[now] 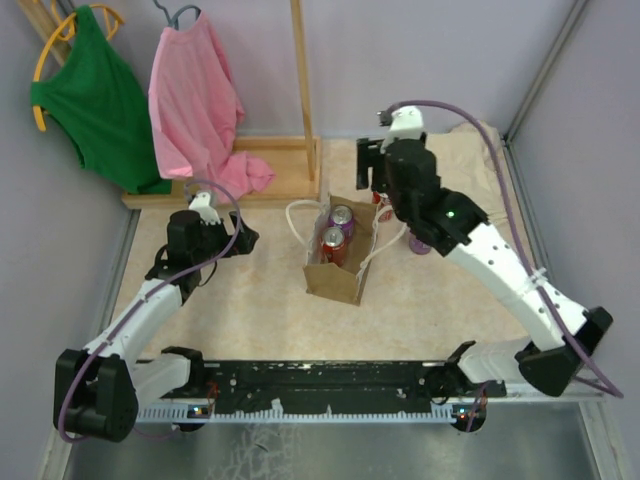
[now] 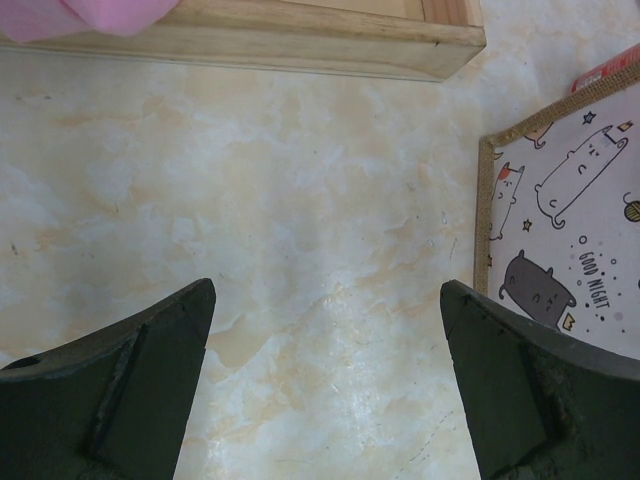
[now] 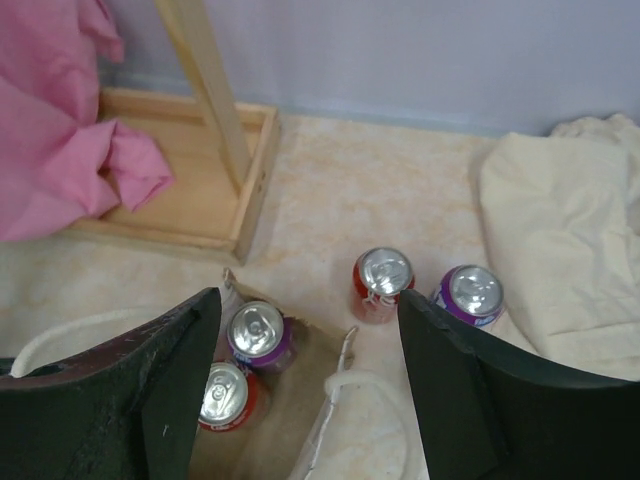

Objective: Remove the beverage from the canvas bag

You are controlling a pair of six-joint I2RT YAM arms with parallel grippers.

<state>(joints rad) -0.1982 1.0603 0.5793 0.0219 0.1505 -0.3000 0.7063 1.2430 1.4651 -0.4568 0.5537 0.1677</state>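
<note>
The tan canvas bag [image 1: 338, 278] stands open in the middle of the table, with white loop handles on both sides. Inside it stand a purple can [image 1: 342, 216] and a red can [image 1: 333, 243], seen in the right wrist view as the purple can [image 3: 258, 335] and the red can [image 3: 225, 395]. My right gripper [image 3: 310, 300] hangs open above the bag's far right edge with nothing between its fingers. My left gripper [image 2: 328, 287] is open over bare table to the left of the bag [image 2: 560, 250], whose cat-printed side shows.
Outside the bag, to its right, stand another red can [image 3: 381, 283] and another purple can [image 3: 470, 295]. A cream cloth [image 3: 560, 240] lies at the far right. A wooden rack base [image 1: 270, 170] with a pink shirt [image 1: 195, 100] and a green shirt [image 1: 95, 100] stands behind.
</note>
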